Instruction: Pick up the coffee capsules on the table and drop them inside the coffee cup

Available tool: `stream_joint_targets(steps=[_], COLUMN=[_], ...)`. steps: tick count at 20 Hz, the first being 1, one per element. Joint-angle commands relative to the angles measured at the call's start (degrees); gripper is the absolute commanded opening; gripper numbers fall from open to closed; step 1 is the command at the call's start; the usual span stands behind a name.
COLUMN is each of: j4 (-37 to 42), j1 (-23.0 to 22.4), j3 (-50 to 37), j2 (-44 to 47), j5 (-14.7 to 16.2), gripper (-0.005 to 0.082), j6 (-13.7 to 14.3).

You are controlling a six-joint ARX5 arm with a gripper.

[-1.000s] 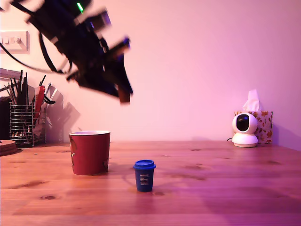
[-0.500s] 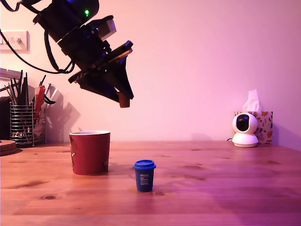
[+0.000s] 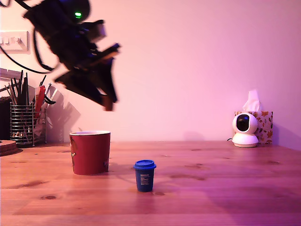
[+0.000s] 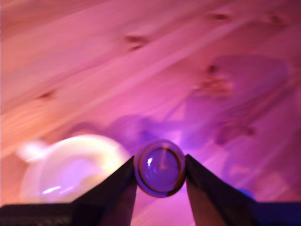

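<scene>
The dark red coffee cup (image 3: pixel 90 152) stands upright on the wooden table, toward the exterior view's left. A blue capsule (image 3: pixel 144 175) stands just to its right, a little nearer the camera. My gripper (image 3: pixel 109 100) hangs high over the cup's right rim, shut on a small brown capsule (image 3: pixel 108 103). In the wrist view the two dark fingers (image 4: pixel 113 193) clamp that round capsule (image 4: pixel 160 168), and the cup's pale open rim (image 4: pixel 70 169) shows blurred below and to one side. I see no dark grey capsule.
A wire mesh utensil holder (image 3: pixel 21 123) stands at the back on the exterior view's left, beside a round wooden piece (image 3: pixel 7 147). A white camera (image 3: pixel 244 129) and a tissue box (image 3: pixel 264 126) sit at the back right. A wall switch (image 3: pixel 14 41) is behind the arm.
The arm has swung toward the exterior view's left with the brown capsule still held, from right of the cup to above its right rim. Cup and blue capsule have not moved.
</scene>
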Motion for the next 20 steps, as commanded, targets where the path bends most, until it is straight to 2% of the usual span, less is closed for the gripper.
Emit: stream_joint_targets(steps=[1,4,12,20], j4=[-1.3,-3.8,-5.4,-5.3], j1=[0.9,2.1,2.5,3.3], j3=[1.6,2.2,2.2,2.2], j2=[0.9,0.9,0.9,3.8], j5=[0.0,-0.5,-4.7,-4.7], gripper=[0.0232,0.0232,0.0233,0.0232], j6=[1.2,1.9,2.9,2.9])
